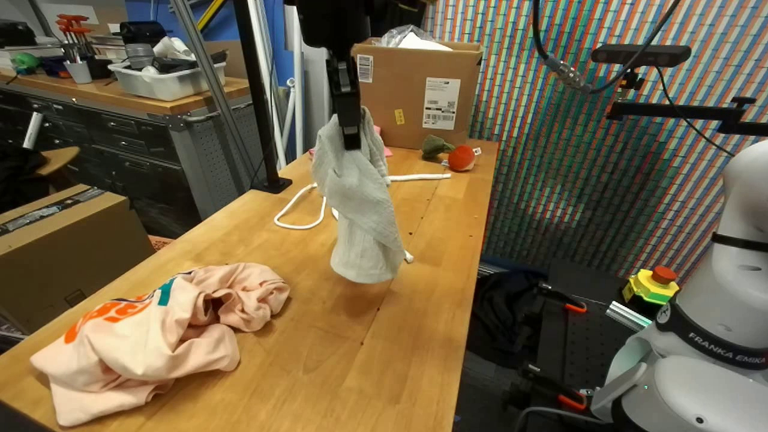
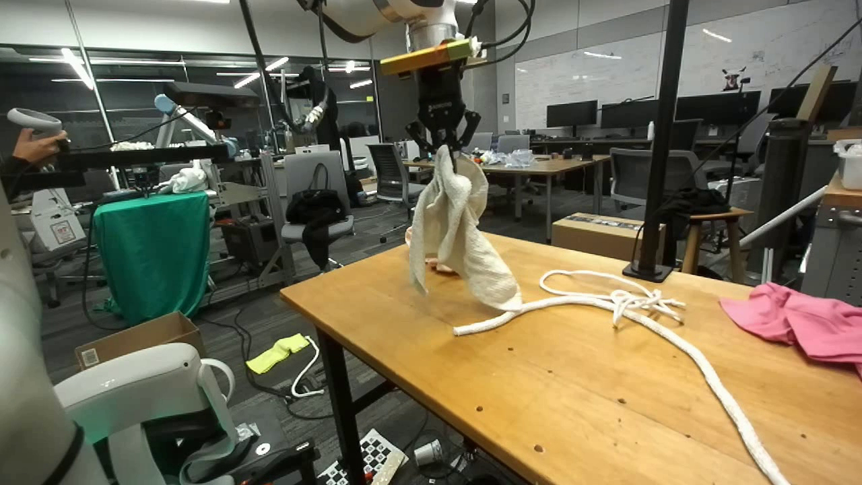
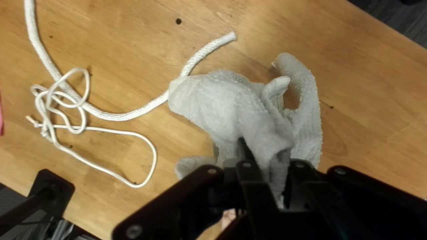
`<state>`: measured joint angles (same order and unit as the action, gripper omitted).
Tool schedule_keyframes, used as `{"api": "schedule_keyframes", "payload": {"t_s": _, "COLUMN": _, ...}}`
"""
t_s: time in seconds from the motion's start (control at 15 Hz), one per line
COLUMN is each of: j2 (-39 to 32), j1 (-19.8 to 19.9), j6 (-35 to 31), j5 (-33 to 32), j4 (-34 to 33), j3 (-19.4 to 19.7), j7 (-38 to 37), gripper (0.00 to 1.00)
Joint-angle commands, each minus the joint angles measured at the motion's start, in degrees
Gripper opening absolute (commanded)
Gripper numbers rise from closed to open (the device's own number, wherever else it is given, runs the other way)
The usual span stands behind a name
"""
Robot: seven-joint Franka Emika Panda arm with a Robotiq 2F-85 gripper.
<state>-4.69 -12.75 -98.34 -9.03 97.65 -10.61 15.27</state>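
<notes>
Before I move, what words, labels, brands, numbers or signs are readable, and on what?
"FRANKA EMIKA": band on the arm.
Too small or blurred: labels on the cardboard box, print on the taped carton, lettering on the end effector, whiteboard marks.
Partly lost in folds: orange print on the peach cloth.

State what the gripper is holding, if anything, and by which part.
The gripper holds a limp, pale grey, textured cloth by a bunched fold at its top; the rest hangs below. Whether that fold is a corner cannot be told.
</notes>
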Motion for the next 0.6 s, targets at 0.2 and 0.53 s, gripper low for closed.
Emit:
{"api": "schedule_keyframes", "payload": {"t_s": 0.2, "j2": 6.79, "j1": -0.13, "j6": -5.48, "j5": 10.8, "j4": 11.95, "j3": -1.86, "j7": -0.51, "gripper": 0.17}}
{"api": "schedule_keyframes", "payload": {"t_s": 0.53, "j2": 6.83, "j1": -0.7, "j6": -13.6, "j5": 14.9, "j4": 18.93, "j3": -2.6, "j7": -6.32, "gripper": 0.17}}
